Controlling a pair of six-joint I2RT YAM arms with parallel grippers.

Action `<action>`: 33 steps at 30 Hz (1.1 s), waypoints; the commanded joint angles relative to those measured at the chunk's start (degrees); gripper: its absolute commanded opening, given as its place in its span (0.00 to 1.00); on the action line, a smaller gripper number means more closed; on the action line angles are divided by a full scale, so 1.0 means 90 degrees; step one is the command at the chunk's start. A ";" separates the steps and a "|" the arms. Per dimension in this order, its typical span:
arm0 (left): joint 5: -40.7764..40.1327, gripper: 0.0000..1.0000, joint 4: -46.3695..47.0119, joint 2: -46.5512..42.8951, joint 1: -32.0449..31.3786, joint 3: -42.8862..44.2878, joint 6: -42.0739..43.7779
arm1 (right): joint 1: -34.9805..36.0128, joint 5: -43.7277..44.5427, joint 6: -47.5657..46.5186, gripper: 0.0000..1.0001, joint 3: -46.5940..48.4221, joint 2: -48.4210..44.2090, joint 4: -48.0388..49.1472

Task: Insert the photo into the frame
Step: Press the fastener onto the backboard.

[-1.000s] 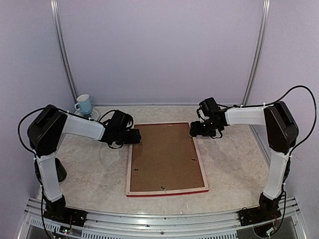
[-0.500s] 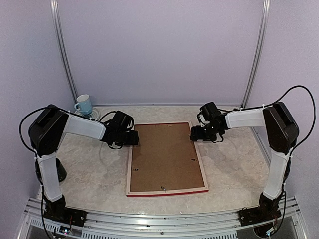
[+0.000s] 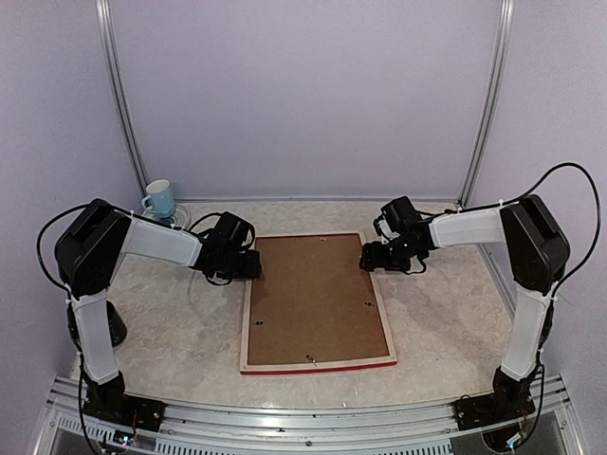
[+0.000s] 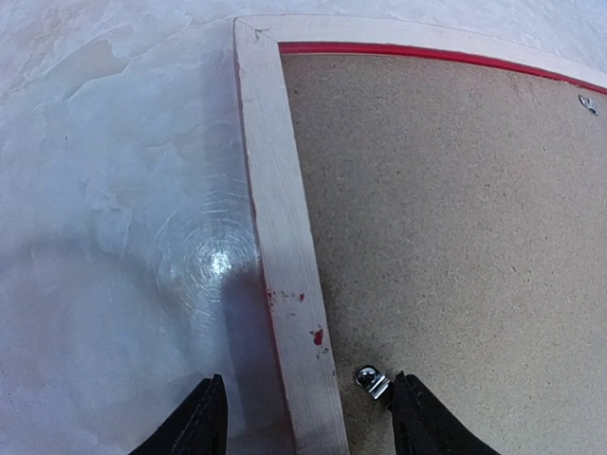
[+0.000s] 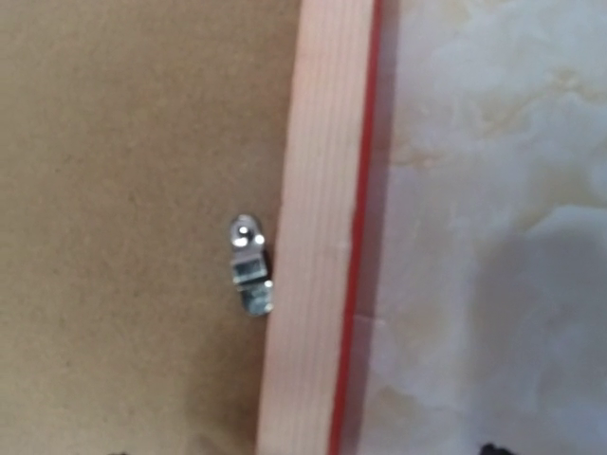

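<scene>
The frame (image 3: 317,364) lies face down on the table, pale wood back up, red on its outer edges. A brown backing board (image 3: 311,294) fills it. The photo is hidden. My left gripper (image 3: 250,266) is open and low over the frame's left bar (image 4: 285,246); its fingers (image 4: 204,422) straddle the bar. A small metal clip (image 4: 373,382) sits by the right finger. My right gripper (image 3: 371,259) is open over the right bar (image 5: 318,237); only its fingertips (image 5: 488,448) show at the bottom edge. Another metal clip (image 5: 249,265) lies beside that bar.
A light blue mug (image 3: 158,199) stands at the back left by the left arm. More small clips (image 3: 309,358) dot the backing board. Marbled tabletop (image 3: 180,322) lies on both sides of the frame. Purple walls close in on three sides.
My right gripper has come down and a little left onto the frame's right bar. My left gripper has shifted slightly left and down at the left bar. The frame has not moved.
</scene>
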 commanded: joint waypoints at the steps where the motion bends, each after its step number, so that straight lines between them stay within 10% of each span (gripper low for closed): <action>1: -0.0153 0.59 -0.0191 0.0132 -0.0043 0.0149 0.0036 | -0.0044 -0.0113 0.0057 0.79 -0.0094 -0.0266 0.0166; 33: 0.0168 0.43 -0.0186 0.0344 -0.0033 0.0084 -0.0061 | -0.0047 -0.0193 0.0100 0.79 -0.0179 -0.0214 0.0255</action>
